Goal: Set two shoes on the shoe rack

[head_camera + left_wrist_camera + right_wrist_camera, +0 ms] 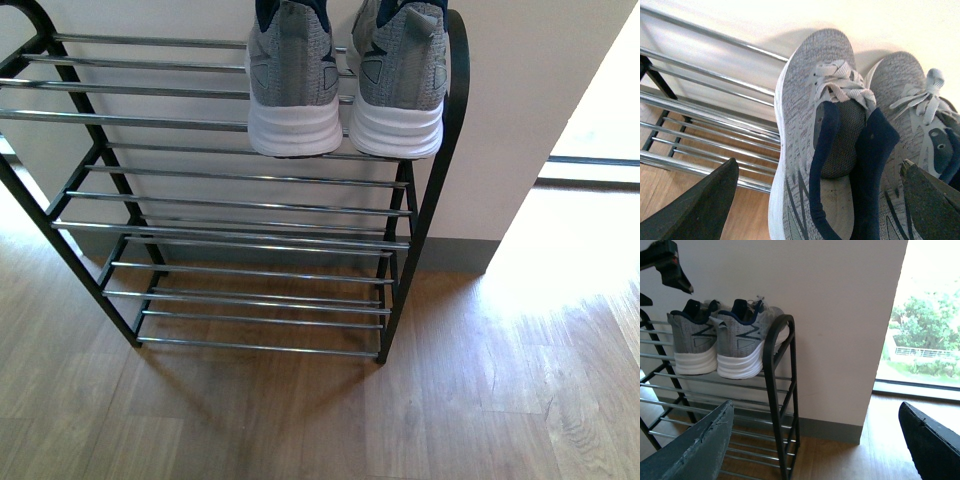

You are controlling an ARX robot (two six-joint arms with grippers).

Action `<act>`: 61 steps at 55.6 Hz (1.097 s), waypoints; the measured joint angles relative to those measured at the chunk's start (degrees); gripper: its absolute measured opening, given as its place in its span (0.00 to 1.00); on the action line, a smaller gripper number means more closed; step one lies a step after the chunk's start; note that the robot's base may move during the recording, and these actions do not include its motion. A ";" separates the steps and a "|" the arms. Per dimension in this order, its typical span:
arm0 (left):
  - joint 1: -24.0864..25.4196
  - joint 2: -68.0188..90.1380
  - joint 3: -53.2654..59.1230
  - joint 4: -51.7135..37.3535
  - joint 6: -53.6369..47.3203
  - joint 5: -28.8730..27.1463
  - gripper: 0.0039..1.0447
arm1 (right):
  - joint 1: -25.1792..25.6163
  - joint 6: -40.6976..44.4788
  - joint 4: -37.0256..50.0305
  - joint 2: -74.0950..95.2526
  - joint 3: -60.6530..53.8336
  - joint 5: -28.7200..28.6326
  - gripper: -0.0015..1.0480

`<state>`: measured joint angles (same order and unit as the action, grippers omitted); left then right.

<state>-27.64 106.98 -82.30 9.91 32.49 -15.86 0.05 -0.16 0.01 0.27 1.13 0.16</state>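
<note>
Shoes point(295, 85) of grey cloth with white soles sit side by side on the top shelf of the shoe rack point(130, 119), at its right end. Their heels face out and their toes point to the wall point(530, 80). The left hand point(818, 165) hangs just over them, wide open, with nothing in it. The right hand point(816, 405) is wide open and empty too, away from the shoes.

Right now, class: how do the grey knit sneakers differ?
On the black metal rack, the left grey knit sneaker sits nearer the middle; the right sneaker, beside the arched end. Only the left one is centred between the fingers of the left gripper. Both share the top tier.
</note>
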 joint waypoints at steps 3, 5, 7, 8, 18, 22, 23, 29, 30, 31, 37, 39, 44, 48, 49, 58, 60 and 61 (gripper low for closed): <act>0.04 -1.99 1.88 -1.53 -0.44 0.04 0.91 | 0.00 0.00 0.00 0.00 0.00 0.02 0.91; 0.04 -3.17 3.02 -2.21 -0.81 -0.44 0.91 | 0.00 0.00 0.00 0.00 0.00 0.00 0.91; 0.04 -4.46 4.24 -2.95 -1.20 -0.92 0.91 | 0.02 0.00 0.00 0.00 0.00 0.00 0.91; 0.04 -5.38 5.16 -3.54 -1.27 -1.14 0.91 | 0.00 0.00 -0.02 0.00 0.00 0.00 0.91; 0.17 -17.25 15.32 -10.32 -3.56 -4.87 0.91 | 0.00 0.00 0.00 0.00 0.00 0.00 0.91; 0.22 -22.69 19.23 -12.22 -4.68 -6.93 0.91 | 0.00 0.00 0.00 0.00 0.00 0.00 0.91; 0.24 -24.61 20.57 -12.74 -5.03 -7.63 0.91 | 0.00 0.00 0.00 0.00 0.00 0.02 0.91; 0.68 -33.03 26.14 -14.03 -6.40 -9.46 0.91 | 0.00 0.00 0.00 0.00 0.00 0.02 0.91; 0.81 -34.82 27.32 -14.08 -6.80 -9.97 0.91 | 0.00 0.00 0.00 0.00 0.00 0.02 0.91; 0.92 -35.65 27.87 -14.10 -6.99 -10.19 0.91 | 0.00 0.00 0.00 0.00 0.00 0.00 0.91; 1.92 -45.20 34.99 -14.34 -10.38 -14.05 0.91 | 0.00 0.00 0.00 0.00 0.00 0.00 0.91; 1.84 -47.52 36.89 -14.36 -11.13 -14.99 0.91 | 0.00 0.00 0.00 0.00 0.00 0.00 0.91; -0.35 -55.60 43.78 -14.84 -14.16 -18.21 0.91 | 0.00 0.00 0.00 0.00 0.00 0.00 0.91; -1.18 -59.74 47.69 -15.39 -15.43 -20.31 0.91 | 0.00 0.00 -0.02 0.00 0.00 0.00 0.91; -1.18 -60.61 48.68 -15.76 -15.74 -21.20 0.91 | 0.00 0.00 -0.02 0.00 0.00 0.00 0.91; 0.13 -64.26 53.07 -17.44 -15.76 -22.08 0.91 | 0.00 0.00 0.00 0.00 0.00 0.00 0.91; 0.13 -64.28 53.11 -17.44 -15.78 -22.05 0.91 | 0.00 0.00 0.00 0.00 0.00 0.00 0.91; 0.13 -64.28 53.11 -17.44 -15.78 -22.03 0.91 | 0.00 0.00 0.00 0.00 0.00 0.00 0.91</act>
<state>-27.51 42.70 -29.19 -7.53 16.71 -37.89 0.05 -0.16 0.01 0.27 1.13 0.16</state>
